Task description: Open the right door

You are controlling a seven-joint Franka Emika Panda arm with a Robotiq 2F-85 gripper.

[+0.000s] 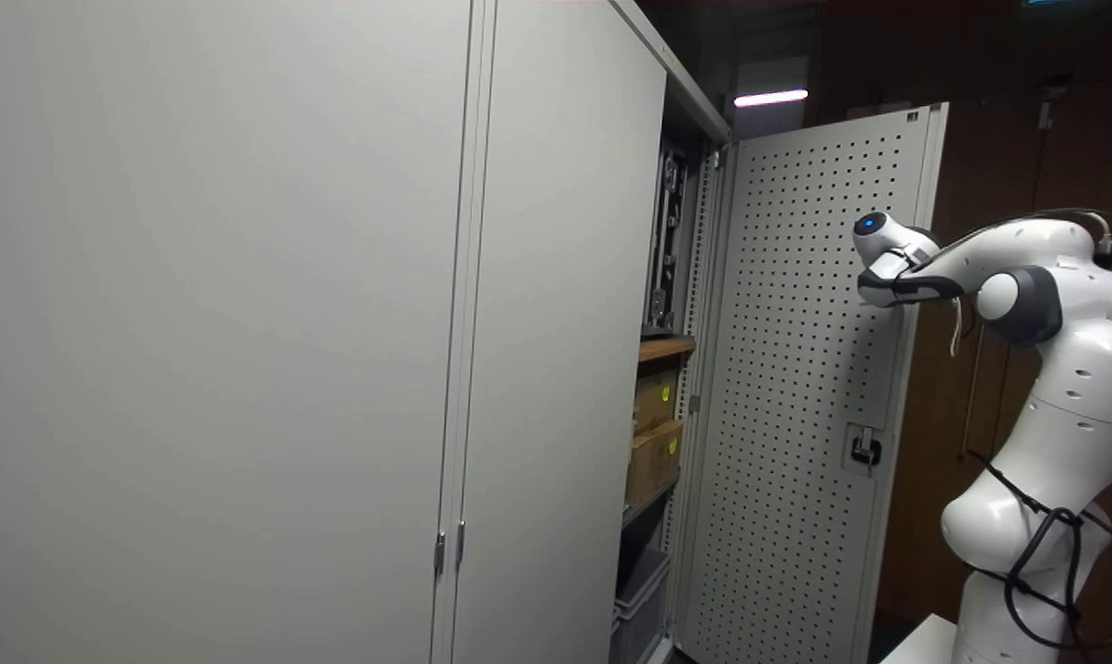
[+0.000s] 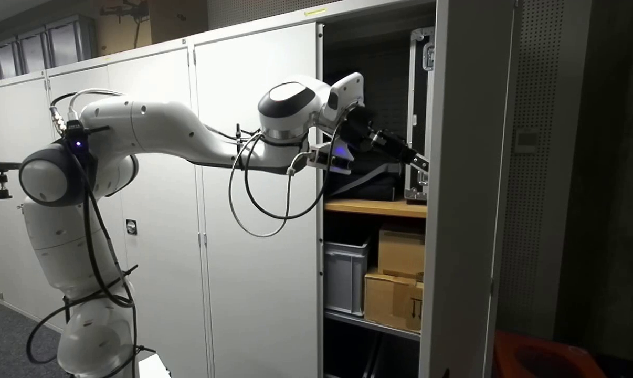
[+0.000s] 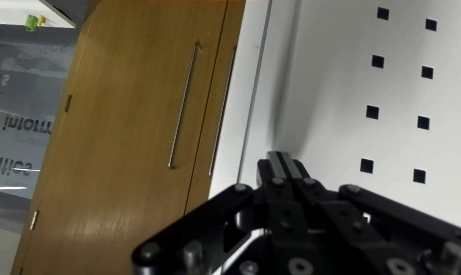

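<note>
The right door (image 1: 786, 369) stands swung open, its perforated inner face and small dark latch (image 1: 866, 448) showing in an exterior view. In an exterior view its plain side and near edge (image 2: 468, 199) show at the right of the cabinet opening. In the wrist view its holed inner face (image 3: 398, 95) fills the right side. My gripper (image 3: 280, 156) is shut and empty, fingertips at the inner face near its free edge; whether they touch cannot be told. It also shows in an exterior view (image 2: 420, 161), beside the door's edge; the wrist hides it in the remaining view.
Closed grey cabinet panels (image 1: 556, 323) stand beside the opening. Inside are a wooden shelf (image 2: 374, 207), cardboard boxes (image 2: 395, 299), a grey bin (image 2: 345, 278) and a black case (image 2: 419, 105). Brown wooden doors (image 3: 138, 133) stand beyond the door. An orange object (image 2: 547, 359) lies low right.
</note>
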